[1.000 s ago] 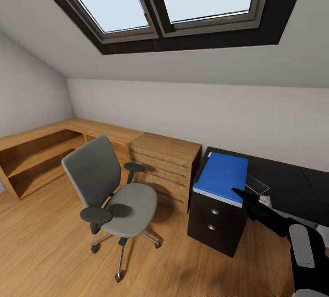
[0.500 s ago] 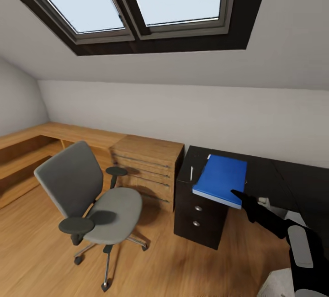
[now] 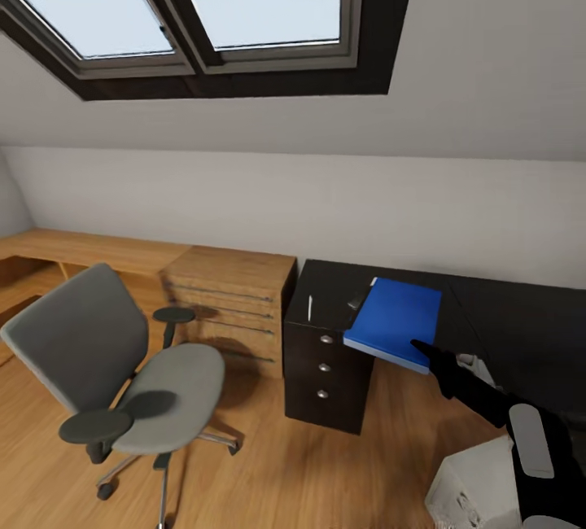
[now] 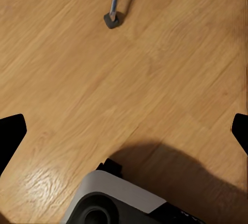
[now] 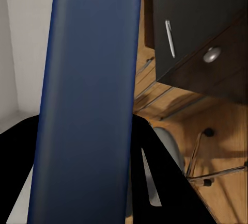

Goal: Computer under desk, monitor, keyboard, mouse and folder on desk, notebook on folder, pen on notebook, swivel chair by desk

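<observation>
Still clamped in the right end effector (image 3: 417, 343), one folder (image 3: 395, 319) hovers over the desk (image 3: 521, 317).

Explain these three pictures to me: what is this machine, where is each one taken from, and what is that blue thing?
These are simulator renders of a wheeled robot with two arms, steered by a person. The big picture comes from a camera on its head, looking over a bedroom: a grey swivel chair, a black desk with three drawers, a light-wood dresser, and a skylight above. The black arm at lower right is the robot's right arm. Its right gripper holds a flat blue folder over the desk's drawer end.

The other two pictures come from cameras on the wrists. The right wrist one looks along the folder clamped between the fingers, with a white pen lying on the desk beyond. The left wrist one looks down at the wooden floor; the left gripper's fingertips sit wide apart at the edges, holding nothing.
</observation>
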Robot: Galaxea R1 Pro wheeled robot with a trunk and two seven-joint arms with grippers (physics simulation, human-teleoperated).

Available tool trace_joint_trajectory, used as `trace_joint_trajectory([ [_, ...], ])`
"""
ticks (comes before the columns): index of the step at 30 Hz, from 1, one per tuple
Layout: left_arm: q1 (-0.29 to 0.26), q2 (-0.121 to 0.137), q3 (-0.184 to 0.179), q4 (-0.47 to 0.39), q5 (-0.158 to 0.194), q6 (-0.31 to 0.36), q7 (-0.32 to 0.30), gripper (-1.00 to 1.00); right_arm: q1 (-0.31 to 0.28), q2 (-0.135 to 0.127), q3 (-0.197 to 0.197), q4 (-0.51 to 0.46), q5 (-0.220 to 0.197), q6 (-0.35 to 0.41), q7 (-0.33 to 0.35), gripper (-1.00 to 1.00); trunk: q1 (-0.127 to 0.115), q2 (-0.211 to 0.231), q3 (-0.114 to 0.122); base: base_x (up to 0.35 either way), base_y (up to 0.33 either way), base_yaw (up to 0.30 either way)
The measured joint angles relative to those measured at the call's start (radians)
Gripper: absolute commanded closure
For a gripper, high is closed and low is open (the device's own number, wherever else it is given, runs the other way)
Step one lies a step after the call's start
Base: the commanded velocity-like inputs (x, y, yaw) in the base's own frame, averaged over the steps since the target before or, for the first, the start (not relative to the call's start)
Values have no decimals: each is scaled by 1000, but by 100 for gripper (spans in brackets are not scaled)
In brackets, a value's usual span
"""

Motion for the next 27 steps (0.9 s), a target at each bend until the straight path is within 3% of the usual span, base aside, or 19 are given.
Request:
trace_joint_trajectory([
  [9,0,0,0,0,0,0,0,-100,0,-1,0,17,-3,-3,0,100,-35,63,28,0,0,-296],
  [20,0,0,-4,0,-4,-2,0,-100,0,-1,0,22,-3,-4,0,100,-35,64,28,0,0,-289],
  [27,0,0,-4,0,-3,-2,0,-100,0,-2,0,23,-6,-2,1,100,-35,63,28,0,0,-51],
])
